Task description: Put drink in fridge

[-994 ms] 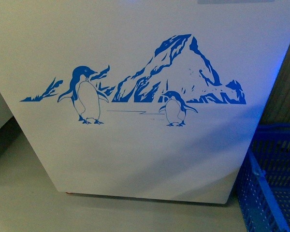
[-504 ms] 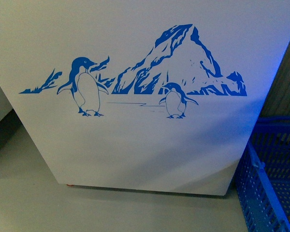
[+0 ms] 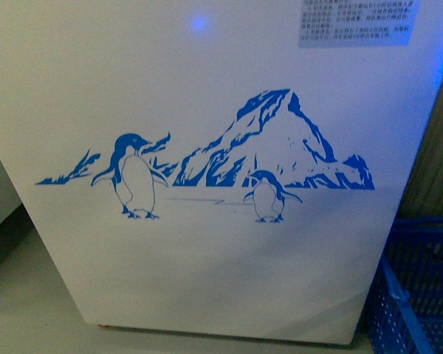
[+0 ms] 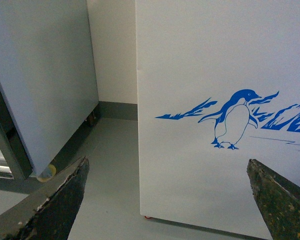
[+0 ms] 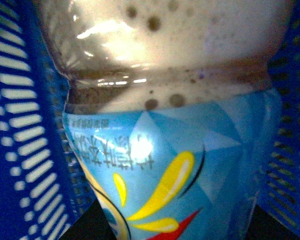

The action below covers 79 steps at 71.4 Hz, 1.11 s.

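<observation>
The fridge point(image 3: 207, 287) fills the front view as a white wall with a blue penguin-and-mountain print point(image 3: 269, 147); its lids are out of view. The same fridge point(image 4: 190, 60) shows its near corner in the left wrist view. There my left gripper point(image 4: 167, 161) stands open, low in front of that corner, with nothing between its dark fingers point(image 4: 65, 200). The drink point(image 5: 170, 165) fills the right wrist view: foamy brown liquid above a blue label with yellow and red shapes. My right gripper is shut on it, and only dark slivers of its fingers point(image 5: 77, 227) show beside the label.
A blue plastic lattice basket point(image 3: 421, 295) stands on the floor right of the fridge, and its walls point(image 5: 20, 125) surround the bottle. A plain grey-white cabinet point(image 4: 45, 75) on casters stands left of the fridge, with a strip of grey floor point(image 4: 110, 190) between them.
In the front view the penguin print has slid lower in the picture. A grey sticker and a blue light spot on the fridge front have come into sight at the top.
</observation>
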Each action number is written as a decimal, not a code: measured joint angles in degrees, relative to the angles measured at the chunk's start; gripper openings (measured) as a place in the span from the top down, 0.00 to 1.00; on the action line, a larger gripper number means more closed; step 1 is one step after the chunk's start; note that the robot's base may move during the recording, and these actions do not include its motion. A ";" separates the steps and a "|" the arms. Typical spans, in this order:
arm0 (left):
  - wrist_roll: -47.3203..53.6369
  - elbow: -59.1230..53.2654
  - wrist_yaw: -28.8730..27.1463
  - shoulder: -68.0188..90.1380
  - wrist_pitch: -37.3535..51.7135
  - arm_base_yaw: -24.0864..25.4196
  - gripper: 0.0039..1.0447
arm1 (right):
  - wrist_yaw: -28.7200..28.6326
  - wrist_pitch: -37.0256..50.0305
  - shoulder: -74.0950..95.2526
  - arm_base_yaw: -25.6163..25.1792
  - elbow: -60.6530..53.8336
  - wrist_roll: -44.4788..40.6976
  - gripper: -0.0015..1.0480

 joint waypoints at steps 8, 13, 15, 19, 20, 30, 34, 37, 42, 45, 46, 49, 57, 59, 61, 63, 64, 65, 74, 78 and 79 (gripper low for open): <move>0.00 0.00 0.00 0.00 0.00 0.00 0.08 | -1.81 -6.99 -17.00 1.44 -4.26 1.66 0.65; 0.00 0.00 0.00 0.00 0.00 0.00 0.08 | -2.73 -11.50 -26.58 2.23 -5.01 2.80 0.65; 0.02 0.00 0.00 0.00 0.00 0.00 0.08 | -3.15 -13.29 -30.45 2.51 -4.98 3.30 0.65; 0.02 0.00 0.00 0.00 0.00 0.00 0.08 | -3.61 -17.57 -40.04 3.21 -4.39 4.87 0.65; 0.02 0.00 0.00 0.00 0.00 0.00 0.08 | -3.69 -18.38 -41.92 3.34 -4.13 5.42 0.65; 0.00 0.00 0.00 0.00 0.00 0.00 0.08 | -3.58 -25.62 -62.20 5.31 0.50 9.51 0.65; 0.00 0.00 0.00 0.00 0.00 0.00 0.08 | -3.50 -27.54 -67.63 6.29 2.43 10.80 0.65; 0.02 0.00 0.02 0.00 0.00 0.00 0.08 | -3.21 -29.03 -71.17 7.23 3.80 11.34 0.65; 0.02 0.00 0.00 0.00 0.00 0.00 0.08 | -2.01 -31.54 -77.02 9.51 5.97 12.26 0.65; 0.00 0.00 0.00 0.00 0.00 0.00 0.08 | -1.42 -32.94 -79.82 11.34 6.97 12.96 0.65; 0.02 0.00 0.00 0.00 0.00 0.00 0.08 | -1.22 -33.22 -80.37 11.78 7.15 13.03 0.65; 0.00 0.00 0.00 0.00 0.00 0.00 0.08 | -0.66 -33.99 -81.88 13.35 7.58 13.11 0.65; 0.00 0.00 0.00 0.00 0.00 0.00 0.08 | 2.91 -35.45 -85.83 17.99 7.80 13.38 0.65; 0.02 0.00 0.00 0.00 0.00 0.00 0.08 | 3.93 -35.58 -86.95 19.58 7.80 13.38 0.65; 0.00 0.00 0.00 0.00 0.00 0.00 0.08 | 4.61 -35.58 -87.67 20.63 7.80 13.38 0.65; 0.00 0.00 0.00 0.00 0.00 0.00 0.08 | 5.20 -35.58 -88.28 21.70 7.80 13.38 0.65; 0.00 0.00 0.00 0.00 0.00 0.00 0.08 | 5.86 -35.58 -88.89 22.80 7.80 13.33 0.65; 0.00 0.00 0.00 0.00 0.00 0.00 0.08 | 6.25 -35.58 -89.20 23.28 7.78 13.31 0.65; 0.00 0.00 0.00 0.00 0.00 0.00 0.08 | 10.73 -36.20 -92.32 27.80 6.60 12.83 0.65; 0.00 0.00 0.00 0.00 0.00 0.00 0.08 | 12.96 -36.30 -93.61 29.66 5.46 12.15 0.65; 0.00 0.00 0.00 0.00 0.00 0.00 0.08 | 13.44 -36.37 -93.85 29.94 5.22 12.09 0.65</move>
